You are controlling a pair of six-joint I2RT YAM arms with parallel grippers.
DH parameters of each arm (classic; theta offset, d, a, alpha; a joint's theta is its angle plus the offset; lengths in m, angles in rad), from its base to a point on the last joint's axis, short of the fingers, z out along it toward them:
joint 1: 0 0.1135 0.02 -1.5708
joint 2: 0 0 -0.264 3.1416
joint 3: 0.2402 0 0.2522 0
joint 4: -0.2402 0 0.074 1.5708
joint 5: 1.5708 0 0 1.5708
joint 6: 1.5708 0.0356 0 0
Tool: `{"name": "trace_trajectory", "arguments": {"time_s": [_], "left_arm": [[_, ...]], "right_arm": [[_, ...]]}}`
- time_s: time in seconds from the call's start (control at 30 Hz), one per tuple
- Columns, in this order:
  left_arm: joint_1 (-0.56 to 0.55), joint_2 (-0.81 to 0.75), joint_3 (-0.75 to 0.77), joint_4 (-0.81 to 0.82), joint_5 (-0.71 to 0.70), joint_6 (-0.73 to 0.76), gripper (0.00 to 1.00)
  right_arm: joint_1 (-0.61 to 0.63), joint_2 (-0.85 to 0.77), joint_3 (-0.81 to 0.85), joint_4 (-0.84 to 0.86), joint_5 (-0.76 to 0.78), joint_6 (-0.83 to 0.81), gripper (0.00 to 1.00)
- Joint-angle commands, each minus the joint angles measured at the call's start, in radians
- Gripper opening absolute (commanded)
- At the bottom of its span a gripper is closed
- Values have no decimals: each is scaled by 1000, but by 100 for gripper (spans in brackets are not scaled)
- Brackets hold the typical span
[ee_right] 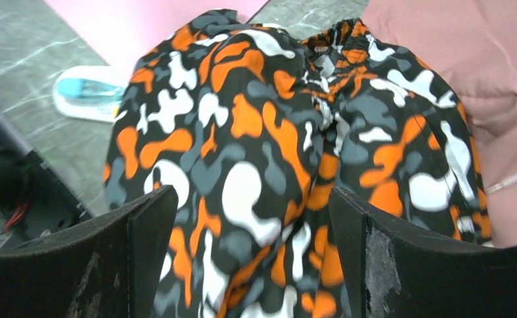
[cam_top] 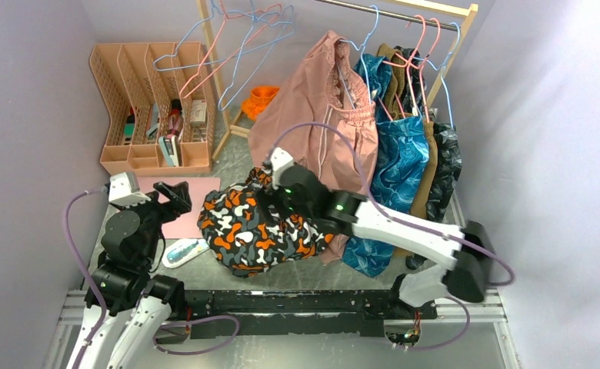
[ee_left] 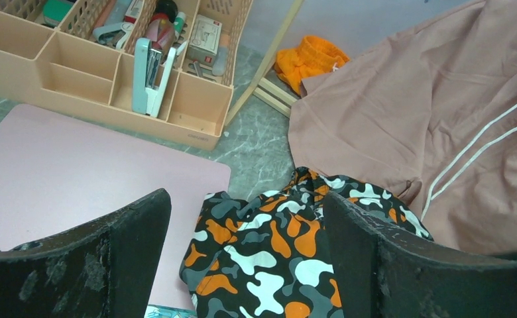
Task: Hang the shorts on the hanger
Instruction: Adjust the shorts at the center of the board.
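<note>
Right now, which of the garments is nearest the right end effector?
The shorts in the orange, black, white and grey blotch print, heaped directly under the right end effector; the pink garment and blue leaf-print garment hang behind.

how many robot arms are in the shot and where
2. The left arm stands at the near left beside the shorts; the right arm reaches from the near right over the shorts. None seems hidden.
</note>
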Motion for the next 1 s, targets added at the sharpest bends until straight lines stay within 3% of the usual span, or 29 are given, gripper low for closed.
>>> {"name": "trace_trajectory", "arguments": {"time_s": [0.0, 0.17, 0.27, 0.33, 0.47, 0.5, 0.6, 0.8, 0.83, 0.93, 0.97], "left_arm": [[9, 23, -6, 9, 30, 6, 88], [8, 28, -7, 11, 50, 10, 88], [9, 15, -9, 5, 47, 6, 88], [8, 3, -10, 8, 43, 6, 88], [8, -1, -12, 4, 33, 3, 88], [9, 2, -13, 5, 37, 4, 88], [9, 18, -11, 7, 41, 5, 88], [11, 43, -10, 8, 56, 5, 88], [11, 46, -11, 9, 58, 5, 88], [11, 55, -12, 12, 62, 6, 88], [11, 57, -11, 13, 66, 6, 88]], "right_arm": [[-41, 209, 129, 28, 32, -19, 89], [-89, 373, 193, 19, -18, -26, 84], [-88, 411, 203, 4, -24, -42, 71], [-80, 381, 167, 49, -55, -51, 53], [-9, 239, 58, 147, -79, -91, 4], [15, 183, 16, 174, -96, -107, 0], [97, 8, -129, 207, -196, -153, 0], [231, -143, -310, 38, -331, -64, 0], [259, -148, -323, 11, -375, -46, 6], [311, -113, -292, -100, -490, -27, 47], [323, -97, -267, -138, -495, -30, 56]]}}
